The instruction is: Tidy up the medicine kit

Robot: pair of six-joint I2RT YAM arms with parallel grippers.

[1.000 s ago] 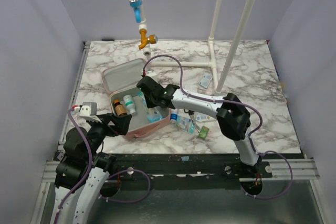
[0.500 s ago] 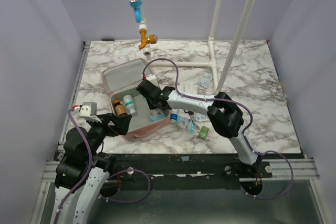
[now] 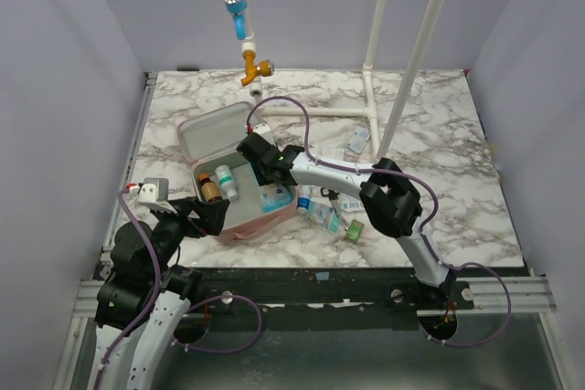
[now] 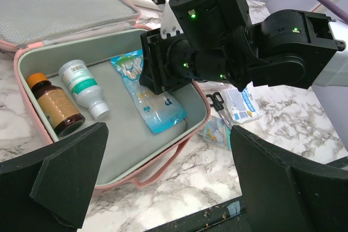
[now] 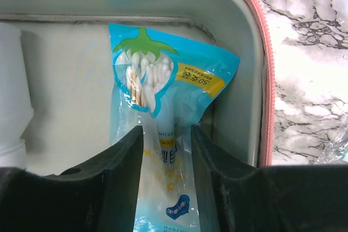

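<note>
From above, the right pincer (image 5: 166, 134) is covered by its own wrist. Its camera shows the two black fingers partly apart, straddling a blue plastic packet of cotton swabs (image 5: 163, 80). The packet is wider than the gap and passes under them, and whether the pads touch it cannot be told. The packet's lower end is cut off by the frame edge, and its small print is unreadable. A white plastic bottle (image 4: 84, 88) is cut off at 9 o'clock in the right wrist view. Small loose packets (image 3: 324, 212) on the marble-patterned desk (image 3: 439, 162) are partly hidden behind the right arm.

The left pincer (image 4: 168, 134) stands wide apart, holding nothing, at the kit's 7 o'clock.

The pink zippered medicine kit (image 3: 208, 137) lies open at about 9 o'clock from the desk's middle. Its mesh-lined lid is folded back toward 11 o'clock. In the grey-lined tray, a brown glass bottle (image 4: 54, 104), the white bottle and the packet lie side by side.
</note>
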